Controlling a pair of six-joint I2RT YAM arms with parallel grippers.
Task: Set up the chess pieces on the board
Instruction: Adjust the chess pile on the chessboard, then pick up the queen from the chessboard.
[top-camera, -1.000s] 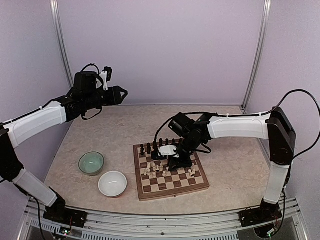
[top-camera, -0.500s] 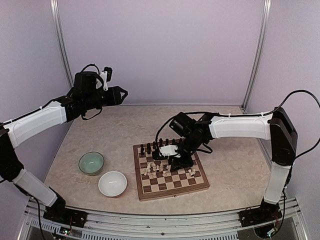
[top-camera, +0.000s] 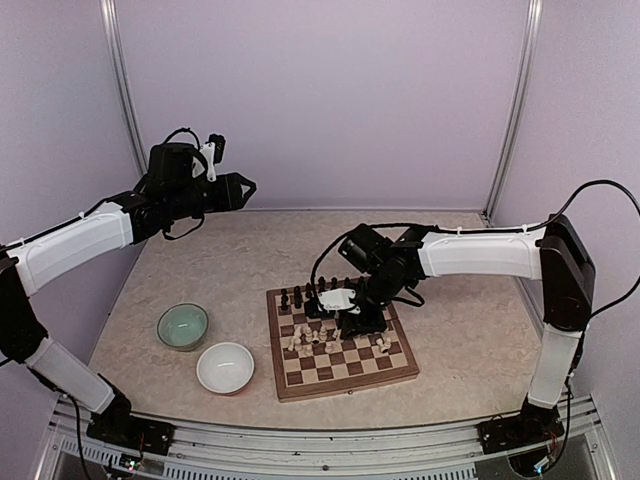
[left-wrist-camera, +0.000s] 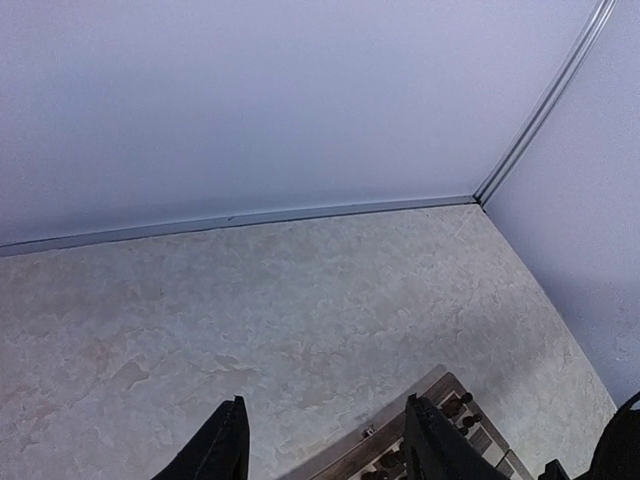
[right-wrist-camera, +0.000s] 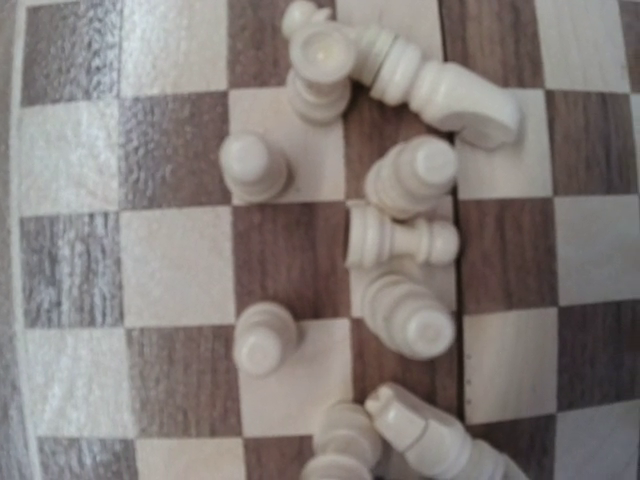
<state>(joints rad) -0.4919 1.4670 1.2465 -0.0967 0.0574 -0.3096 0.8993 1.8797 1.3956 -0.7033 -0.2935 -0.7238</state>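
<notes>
Right gripper (top-camera: 352, 320) — over cream chess pieces (right-wrist-camera: 408, 178)

cream pieces (right-wrist-camera: 405, 243) clustered tight mid-board, several toppled, open squares along near edge of the board (top-camera: 345, 387)

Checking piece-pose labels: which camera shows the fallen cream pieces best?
Right wrist: close, straight down on the cream pieces; toppled and upright ones are distinct. Top external shows a tiny cluster on the board. Left wrist shows only a board corner with dark pieces.
</notes>
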